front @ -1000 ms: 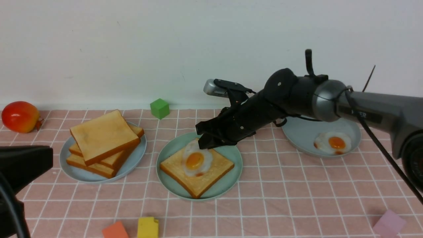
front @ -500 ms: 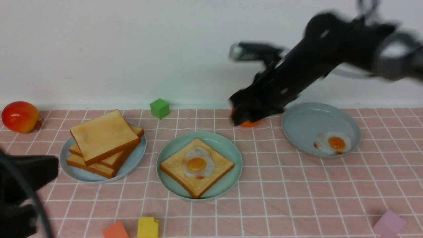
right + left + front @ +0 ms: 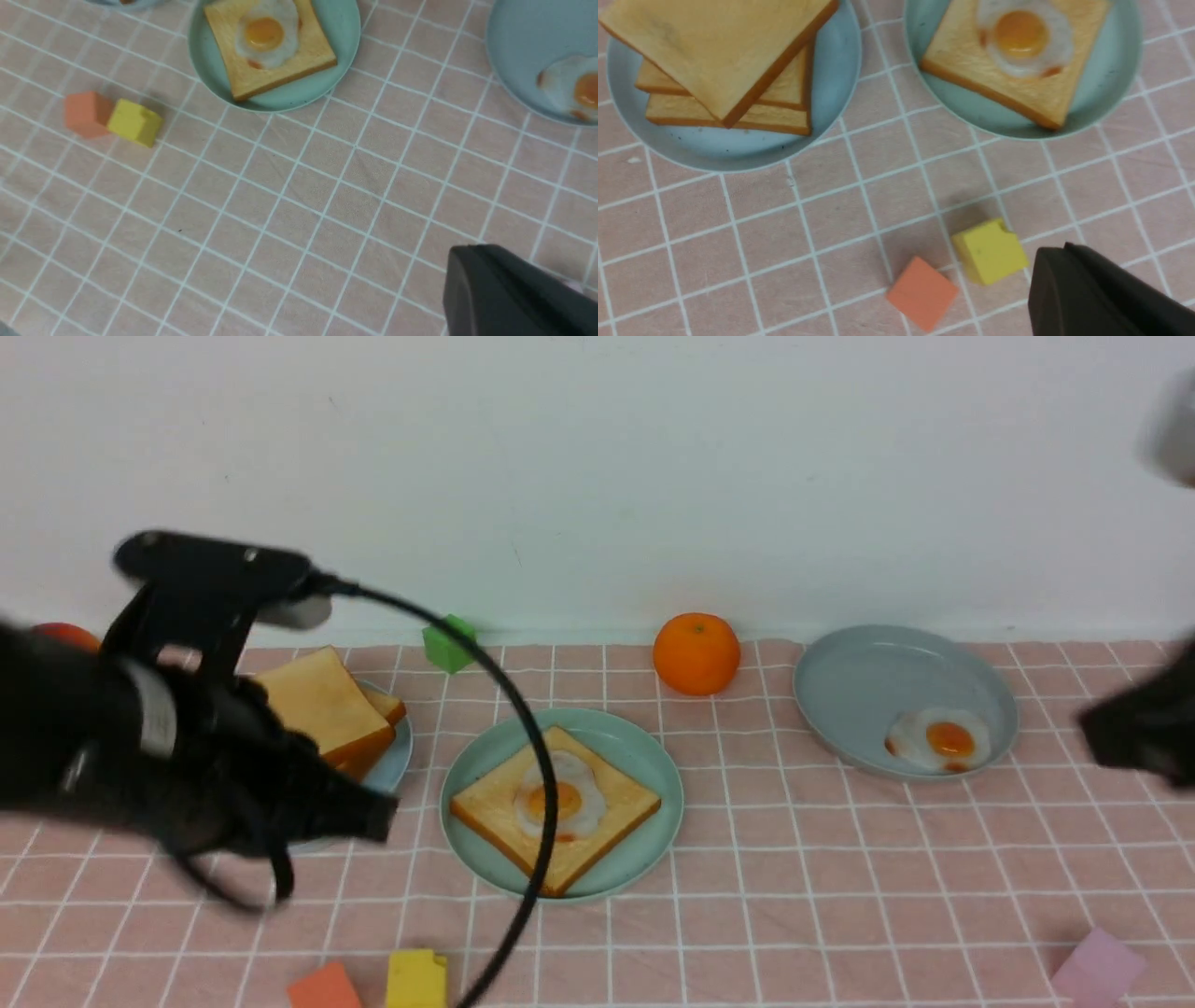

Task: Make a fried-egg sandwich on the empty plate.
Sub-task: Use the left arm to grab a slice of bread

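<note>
The left gripper [image 3: 373,821], closed and empty, hovered left of the mint-green plate [image 3: 653,756], near three stacked toast slices [image 3: 714,51]. The right gripper [image 3: 1134,733] (also shut, empty) hung far right of it. On it lay one toast base [image 3: 495,812] and one fried egg [image 3: 583,803]. Unopened jaws might shove those slices, and a skewed top slice might slide the egg.

your left arm [image 3: 187,756] is a blur at frame left, hiding much of the toast stack [image 3: 327,705] and its plate [image 3: 398,763]; the right arm [image 3: 1141,733] smears off the right edge; a cable [image 3: 509,677] crosses the egg [image 3: 583,793].
</note>
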`<state>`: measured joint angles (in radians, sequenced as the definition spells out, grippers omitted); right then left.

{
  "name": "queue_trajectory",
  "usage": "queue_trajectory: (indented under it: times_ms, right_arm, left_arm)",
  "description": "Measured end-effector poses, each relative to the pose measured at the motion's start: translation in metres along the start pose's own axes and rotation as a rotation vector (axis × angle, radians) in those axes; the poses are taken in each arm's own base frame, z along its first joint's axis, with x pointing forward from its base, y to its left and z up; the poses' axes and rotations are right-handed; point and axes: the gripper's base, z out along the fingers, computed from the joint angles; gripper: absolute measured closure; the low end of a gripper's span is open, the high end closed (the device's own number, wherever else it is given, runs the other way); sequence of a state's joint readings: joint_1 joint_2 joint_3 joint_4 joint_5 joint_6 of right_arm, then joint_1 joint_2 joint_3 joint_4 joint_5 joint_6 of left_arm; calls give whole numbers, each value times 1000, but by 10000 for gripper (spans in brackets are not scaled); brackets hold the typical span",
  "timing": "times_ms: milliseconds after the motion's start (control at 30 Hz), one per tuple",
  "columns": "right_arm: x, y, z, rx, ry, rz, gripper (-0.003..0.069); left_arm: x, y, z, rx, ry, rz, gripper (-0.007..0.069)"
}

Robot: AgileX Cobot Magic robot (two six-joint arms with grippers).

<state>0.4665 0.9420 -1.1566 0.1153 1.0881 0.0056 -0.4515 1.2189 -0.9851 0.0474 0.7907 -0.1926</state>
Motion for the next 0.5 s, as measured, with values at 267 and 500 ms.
queue_trajectory:
  times_ms: [267, 500]
  right_arm:
    - [47, 2, -49, -3, -156, -17, 656]
    - [77, 1, -62, -3, -205, -53, 656]
  left_arm:
    - [-23, 50, 59, -38, 156, 86, 638]
    - [-28, 67, 106, -156, 151, 265, 510]
